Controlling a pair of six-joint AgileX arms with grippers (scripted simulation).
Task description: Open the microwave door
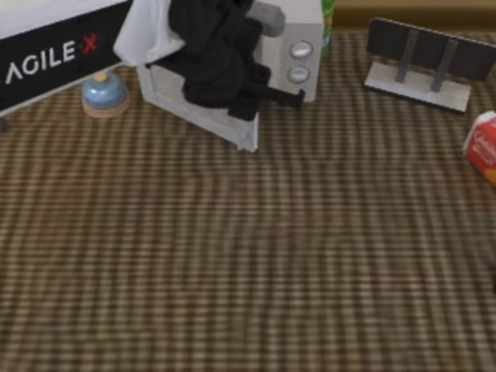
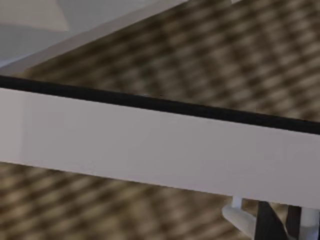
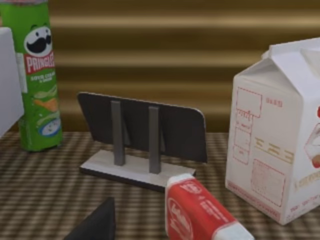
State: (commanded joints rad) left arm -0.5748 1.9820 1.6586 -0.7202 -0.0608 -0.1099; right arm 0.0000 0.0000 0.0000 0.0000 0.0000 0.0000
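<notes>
Microwave [image 1: 298, 35] stands at the far edge of the table [image 1: 256, 256], left of centre, knob panel facing the near side. Microwave door [image 1: 203, 116] is swung partly out, its free edge angled toward the table's middle, hinge side to the left. Left arm [image 1: 221, 58] reaches over the door into the opening; left gripper [image 1: 294, 98] lies just below the lower knob, and whether its fingers are apart or together cannot be told. Left wrist view shows the door's white edge close up. Right gripper is mostly out of sight. Blue bell [image 1: 104, 91] sits near the far-left corner; dark rack [image 1: 422, 62] near the far-right corner; red-and-white carton [image 1: 482, 146] at the right edge.
</notes>
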